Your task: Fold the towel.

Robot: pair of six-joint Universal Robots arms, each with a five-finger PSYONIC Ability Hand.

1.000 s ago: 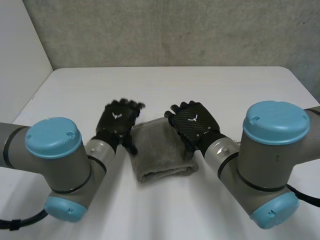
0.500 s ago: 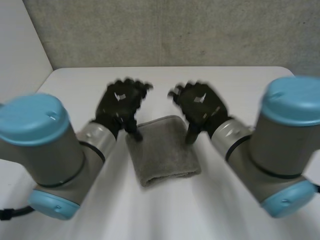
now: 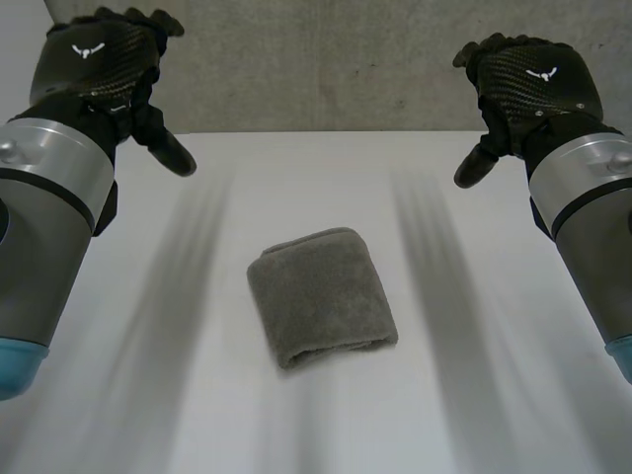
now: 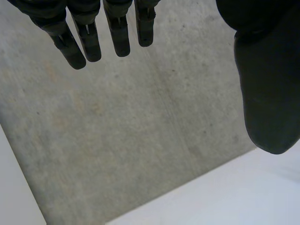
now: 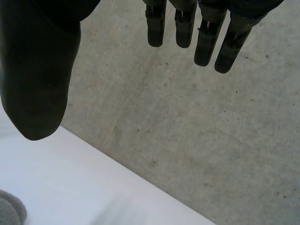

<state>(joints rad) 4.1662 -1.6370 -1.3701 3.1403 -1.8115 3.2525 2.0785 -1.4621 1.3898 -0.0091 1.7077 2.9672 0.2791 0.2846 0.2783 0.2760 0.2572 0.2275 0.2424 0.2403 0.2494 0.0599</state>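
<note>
Both empty, left hand (image 3: 99, 61) and right hand (image 3: 533, 84) hang slack; towel (image 3: 321, 296) seems folded.

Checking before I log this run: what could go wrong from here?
1. The towel lies folded in a thick bundle with nothing on it; its upper layer might spring open.
2. Both the left hand and right hand hang open, high over the table; a careless descent could knock the fold askew.
</note>
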